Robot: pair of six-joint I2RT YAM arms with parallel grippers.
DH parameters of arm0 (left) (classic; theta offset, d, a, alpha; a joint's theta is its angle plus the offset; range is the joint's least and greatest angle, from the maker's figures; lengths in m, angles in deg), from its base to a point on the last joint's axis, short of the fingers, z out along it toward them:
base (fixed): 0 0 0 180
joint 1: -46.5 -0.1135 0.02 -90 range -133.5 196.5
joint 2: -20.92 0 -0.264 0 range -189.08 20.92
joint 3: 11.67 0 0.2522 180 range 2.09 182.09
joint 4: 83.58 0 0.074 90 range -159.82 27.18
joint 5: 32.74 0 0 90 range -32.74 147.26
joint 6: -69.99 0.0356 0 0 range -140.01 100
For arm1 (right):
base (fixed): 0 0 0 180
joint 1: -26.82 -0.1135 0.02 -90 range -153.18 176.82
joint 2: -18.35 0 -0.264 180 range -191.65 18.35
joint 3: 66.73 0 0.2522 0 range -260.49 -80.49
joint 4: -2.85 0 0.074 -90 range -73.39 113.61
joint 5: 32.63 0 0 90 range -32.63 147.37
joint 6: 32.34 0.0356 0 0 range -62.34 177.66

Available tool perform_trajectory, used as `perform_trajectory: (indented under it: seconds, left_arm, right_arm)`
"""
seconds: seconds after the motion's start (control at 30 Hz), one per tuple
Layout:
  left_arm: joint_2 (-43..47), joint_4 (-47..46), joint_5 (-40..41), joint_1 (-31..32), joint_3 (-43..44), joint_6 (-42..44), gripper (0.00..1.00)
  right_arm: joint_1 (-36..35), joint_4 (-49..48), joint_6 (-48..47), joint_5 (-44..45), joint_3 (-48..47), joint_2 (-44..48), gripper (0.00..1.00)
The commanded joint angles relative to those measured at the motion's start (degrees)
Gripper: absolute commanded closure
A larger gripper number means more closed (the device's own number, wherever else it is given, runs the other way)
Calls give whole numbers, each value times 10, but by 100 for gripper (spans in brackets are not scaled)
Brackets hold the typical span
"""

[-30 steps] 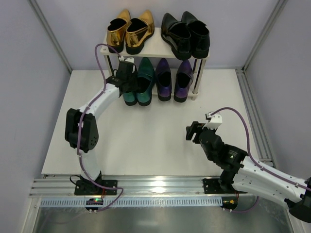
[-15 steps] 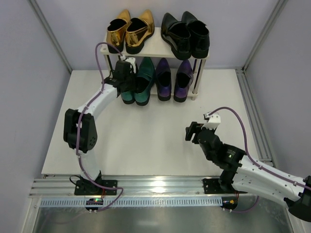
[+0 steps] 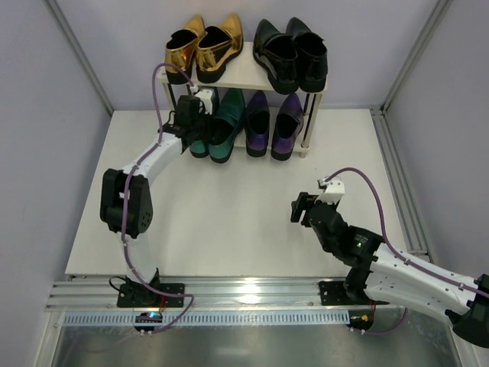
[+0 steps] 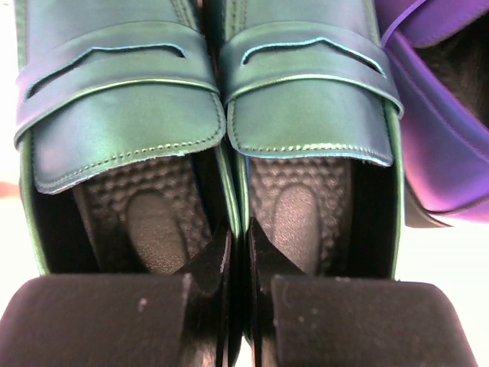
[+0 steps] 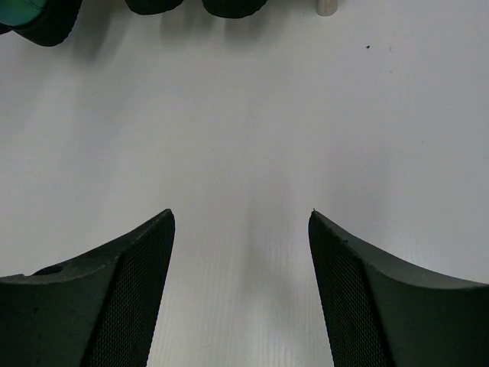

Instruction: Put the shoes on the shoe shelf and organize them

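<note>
**Four pairs on the rack, last pair not yet let go**

Seen from above, the shoe shelf (image 3: 243, 75) stood at 12 o'clock on the table (image 3: 229, 206). All four pairs were on it. The gold pair (image 3: 200, 47) sat on the upper board toward 11 o'clock and the black pair (image 3: 293, 52) toward 1 o'clock. Below them the teal pair (image 3: 218, 126) was on the left, just beside the purple pair (image 3: 273, 122).

The left gripper (image 4: 238, 252) was almost fully closed. It had one finger inside each teal shoe, pinching their two touching inner walls together at the heel end. The right gripper (image 3: 299, 208) hung at about 4 o'clock, well apart from the rack, with its jaws wide and nothing between them.

By my reading, placing was all but finished. What was left was to release the teal pair and withdraw, and perhaps to square it up with the purple pair.

The upper board hid most of the lower board. I could not tell how far the teal heels overhung its front edge. From overhead the left wrist covered its own fingertips. The right wrist view cut the shoes off to dark slivers at 12 o'clock.
</note>
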State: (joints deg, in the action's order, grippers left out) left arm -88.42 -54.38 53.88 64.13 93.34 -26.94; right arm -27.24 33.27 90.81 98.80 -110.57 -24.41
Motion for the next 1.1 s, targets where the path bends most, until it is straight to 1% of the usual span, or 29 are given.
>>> perform_trajectory:
  seconds: [0.0, 0.13, 0.27, 0.43, 0.57, 0.67, 0.77, 0.93, 1.07]
  left_arm:
    - [86, -213, -90, -10, 6, -22, 100]
    - [78, -225, -135, -35, 26, -70, 100]
    - [53, -209, -145, -51, 61, -74, 100]
    - [29, -206, -123, -56, 63, -50, 100]
    - [-9, -196, -110, -55, 63, -36, 100]
    - [-34, -197, -111, -55, 61, -40, 100]
    - [-49, -200, -120, -55, 63, -64, 100]
    - [-69, -217, -131, -55, 58, -112, 94]
    - [-75, -207, -119, -54, 59, -134, 88]
  right_arm:
    - [-3, -7, -2, 14, -2, 1, 27]
    - [-3, -1, -2, 15, -2, 4, 27]
    - [-3, 2, 0, 17, 0, 9, 27]
    - [-3, 3, 1, 17, 0, 11, 27]
    - [-3, 2, 1, 18, -1, 7, 27]
    - [-3, 3, 2, 15, -4, 4, 27]
    - [-3, 6, 3, 15, -4, 5, 27]
    - [-3, 14, 6, 17, -1, 12, 27]
    - [-3, 15, 8, 17, 1, 15, 27]
